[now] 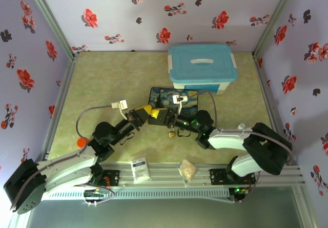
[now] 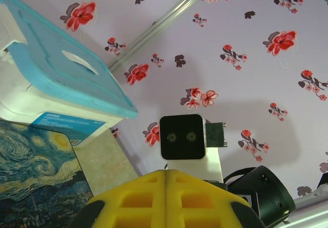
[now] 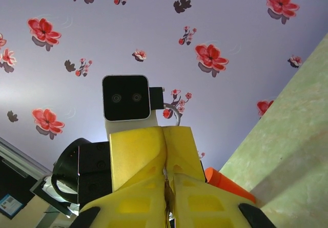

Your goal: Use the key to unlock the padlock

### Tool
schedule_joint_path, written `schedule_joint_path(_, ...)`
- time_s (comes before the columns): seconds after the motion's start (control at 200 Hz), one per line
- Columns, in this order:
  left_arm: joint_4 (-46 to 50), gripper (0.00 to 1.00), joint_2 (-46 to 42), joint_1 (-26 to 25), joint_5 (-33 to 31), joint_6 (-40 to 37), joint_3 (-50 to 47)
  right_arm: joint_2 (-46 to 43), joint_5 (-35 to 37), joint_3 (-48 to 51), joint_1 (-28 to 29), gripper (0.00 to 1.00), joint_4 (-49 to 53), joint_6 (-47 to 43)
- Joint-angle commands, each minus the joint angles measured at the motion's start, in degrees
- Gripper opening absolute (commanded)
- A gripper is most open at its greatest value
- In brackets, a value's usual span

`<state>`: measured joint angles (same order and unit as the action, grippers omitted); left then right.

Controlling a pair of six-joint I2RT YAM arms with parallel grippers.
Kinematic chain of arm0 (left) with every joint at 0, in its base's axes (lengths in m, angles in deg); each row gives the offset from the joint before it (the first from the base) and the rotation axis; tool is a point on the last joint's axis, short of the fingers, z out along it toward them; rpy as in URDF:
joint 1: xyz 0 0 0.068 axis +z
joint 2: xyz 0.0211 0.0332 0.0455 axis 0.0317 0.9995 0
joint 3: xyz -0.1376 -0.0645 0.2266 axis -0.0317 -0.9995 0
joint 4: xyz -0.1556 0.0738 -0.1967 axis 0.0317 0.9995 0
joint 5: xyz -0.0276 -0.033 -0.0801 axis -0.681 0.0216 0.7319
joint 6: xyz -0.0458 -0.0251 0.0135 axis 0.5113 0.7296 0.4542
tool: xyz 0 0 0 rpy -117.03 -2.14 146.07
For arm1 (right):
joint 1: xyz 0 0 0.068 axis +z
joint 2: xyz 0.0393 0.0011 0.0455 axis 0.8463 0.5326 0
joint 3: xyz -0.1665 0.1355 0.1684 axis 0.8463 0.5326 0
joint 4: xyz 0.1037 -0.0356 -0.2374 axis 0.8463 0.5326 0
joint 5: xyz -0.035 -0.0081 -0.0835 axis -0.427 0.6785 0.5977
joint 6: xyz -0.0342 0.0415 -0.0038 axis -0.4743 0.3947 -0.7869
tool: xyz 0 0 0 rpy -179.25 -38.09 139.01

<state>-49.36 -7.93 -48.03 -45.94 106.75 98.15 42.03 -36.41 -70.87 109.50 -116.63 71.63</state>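
Left gripper [image 1: 146, 109] and right gripper [image 1: 156, 114], the left shut and the right slightly open, meet tip to tip; padlock [image 1: 173, 133] lies apart, unlocking seemingly undone

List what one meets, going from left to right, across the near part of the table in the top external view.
small orange object → flat white packet → small brass padlock → crumpled beige bag

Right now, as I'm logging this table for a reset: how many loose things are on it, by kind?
Blue-lidded tub: 1
Starry-night item: 1
Padlock: 1
White packet: 1
Beige crumpled wad: 1
Orange piece: 1
Total: 6. The key is too small to make out, so it is not counted.
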Motion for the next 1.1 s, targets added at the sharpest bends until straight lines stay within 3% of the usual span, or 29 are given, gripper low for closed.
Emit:
schedule_joint_path(0.0,-2.08,0.00,0.16,0.45,-2.66,-0.04,-0.65,1.78,-1.53,-0.07,0.56,0.22,-5.40,1.57)
schedule_joint_path(0.085,-3.51,0.00,0.75,0.45,-2.77,0.44,-0.96,2.84,-1.96,-0.84,1.20,0.25,-5.46,1.41)
schedule_joint_path(0.185,-4.47,0.00,1.17,0.44,-3.12,0.63,-1.14,3.01,-1.75,-0.96,1.36,0.17,-5.46,0.87)
schedule_joint_path(0.445,-4.41,0.00,1.16,0.49,-3.30,1.20,-1.70,1.19,2.37,1.82,1.21,0.09,-5.46,-0.30)
schedule_joint_path(0.76,-5.44,0.00,1.89,0.54,-3.23,2.69,-2.39,2.36,2.29,0.38,1.07,0.26,-5.46,-0.34)
schedule_joint_path(1.09,-5.73,0.00,1.49,0.49,-3.58,2.78,-3.01,2.84,1.65,-0.39,1.10,0.14,-5.46,-0.30)
